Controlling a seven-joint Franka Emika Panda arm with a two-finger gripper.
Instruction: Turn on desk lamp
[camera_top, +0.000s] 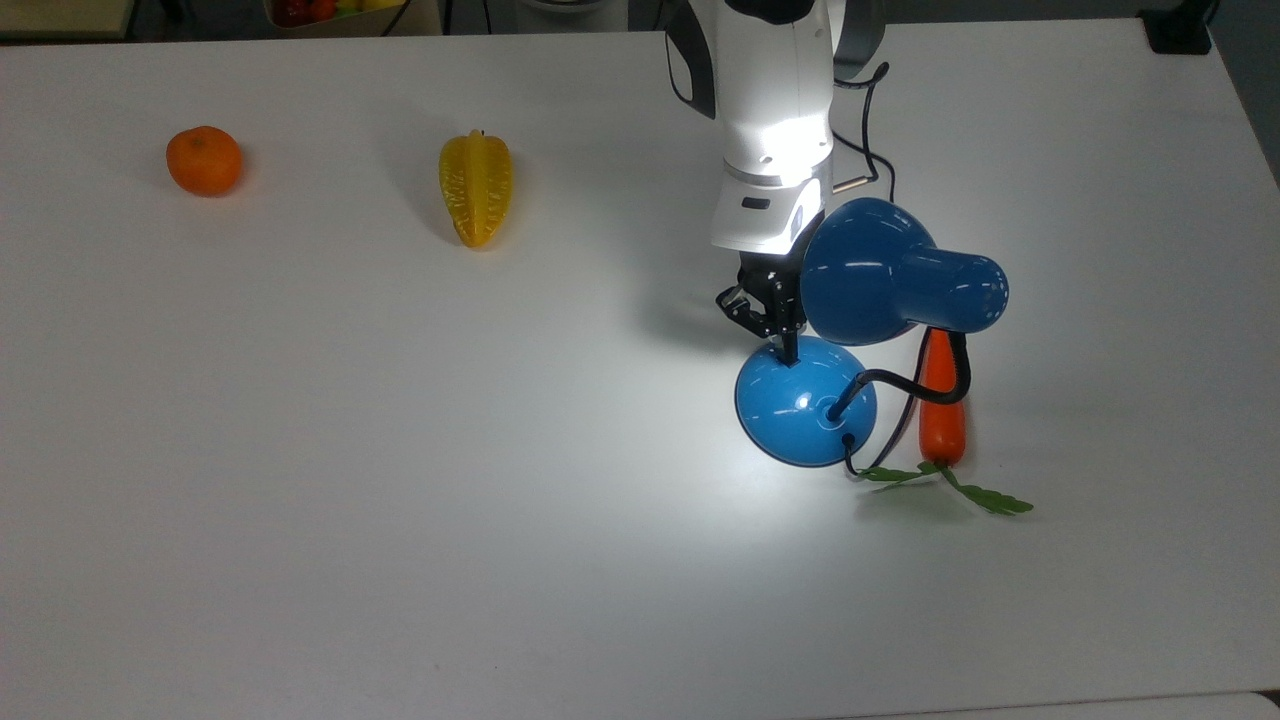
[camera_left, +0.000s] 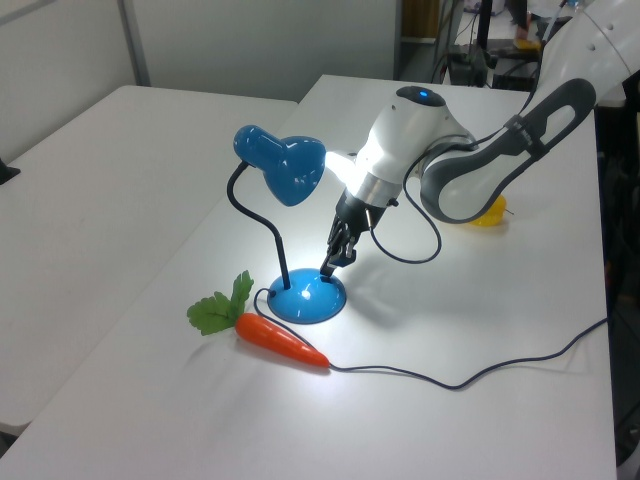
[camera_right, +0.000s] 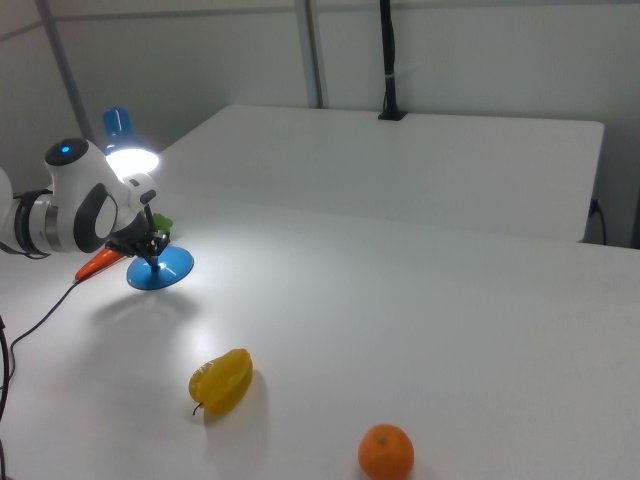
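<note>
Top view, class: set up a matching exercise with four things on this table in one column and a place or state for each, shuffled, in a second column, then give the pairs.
Things
1. desk lamp
2. carrot
3. starfruit
4. orange

Places or states
A. farthest toward the top view's left
B. lit, throwing a bright patch on the table
C. lying beside the lamp's base, green leaves at one end
D. yellow, between the orange and the robot arm

Pairs: 1-B, 2-C, 3-D, 4-A
</note>
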